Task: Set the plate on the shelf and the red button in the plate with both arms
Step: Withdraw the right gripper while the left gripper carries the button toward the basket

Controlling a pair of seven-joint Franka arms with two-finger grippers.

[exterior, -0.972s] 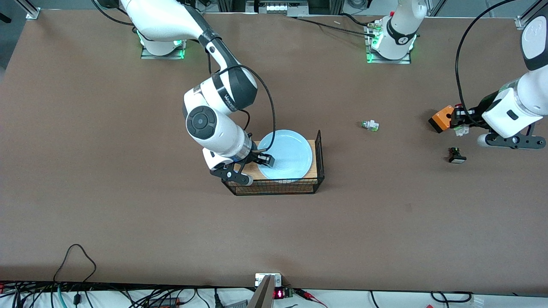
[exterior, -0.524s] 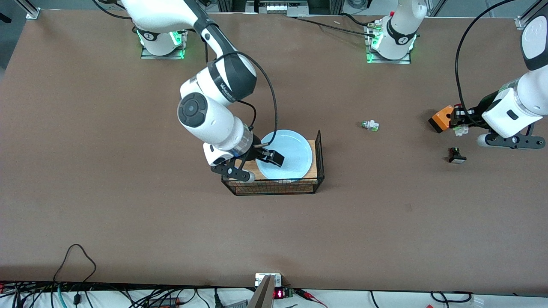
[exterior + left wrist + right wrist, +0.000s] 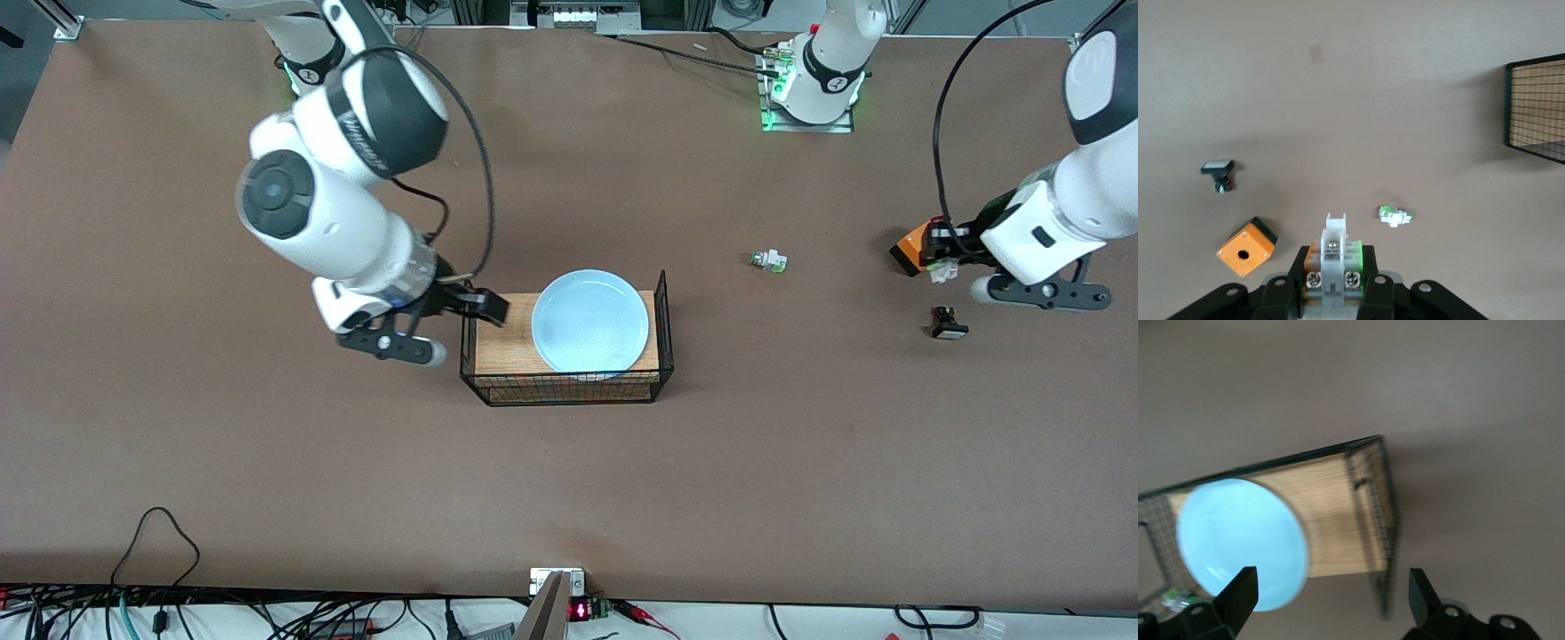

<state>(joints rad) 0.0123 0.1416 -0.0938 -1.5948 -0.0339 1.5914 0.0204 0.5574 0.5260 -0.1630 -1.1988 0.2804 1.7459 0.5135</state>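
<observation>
While the plate (image 3: 590, 321) lies flat in the wire tray (image 3: 569, 389), the right end effector (image 3: 442, 324) gapes and the left end effector (image 3: 944, 258) clamps the red button (image 3: 1334, 259).

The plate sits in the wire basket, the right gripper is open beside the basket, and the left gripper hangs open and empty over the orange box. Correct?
Not quite. The left gripper is shut on the red button, as the left wrist view shows. The rest holds: the plate lies in the wire basket, the right gripper is open beside it, and the orange box is there.

Left hand (image 3: 1331, 283) clamps red button (image 3: 1332, 257); orange box (image 3: 1246, 247), black switch (image 3: 1219, 171) beside.
</observation>
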